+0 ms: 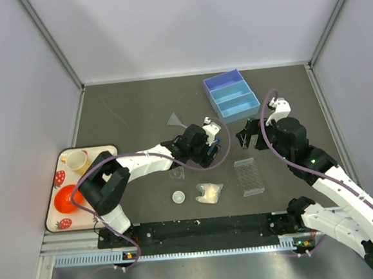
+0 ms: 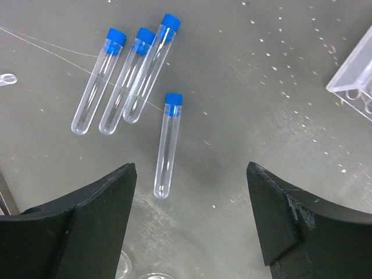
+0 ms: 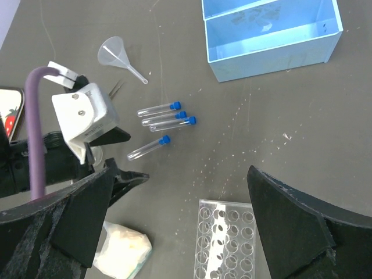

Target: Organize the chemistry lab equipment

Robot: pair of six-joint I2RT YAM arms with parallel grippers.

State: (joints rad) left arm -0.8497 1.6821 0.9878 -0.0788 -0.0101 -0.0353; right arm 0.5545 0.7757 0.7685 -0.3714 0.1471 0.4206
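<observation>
- Far left, I see the tray (image 1: 57, 215) holding a cup (image 1: 77, 161) and bowl (image 1: 65, 199), well apart from the rest.
- The left arm stretches to mid-table. The left gripper (image 2: 190, 192) hangs wide open and empty over four tubes (image 2: 165, 145) (three bunched, one apart).
- The dish (image 1: 178, 196) and packet (image 1: 209, 192) lie nearer the bases.
- The rack (image 1: 249, 176) lies flat, right of the packet.
- The right gripper (image 3: 180, 186) is spread wide, empty, above the rack's far end.

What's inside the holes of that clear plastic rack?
Nothing that shows: the visible holes of the tube rack look empty, and four blue-capped tubes lie on the table. Its near rows run off the right wrist view.
</observation>
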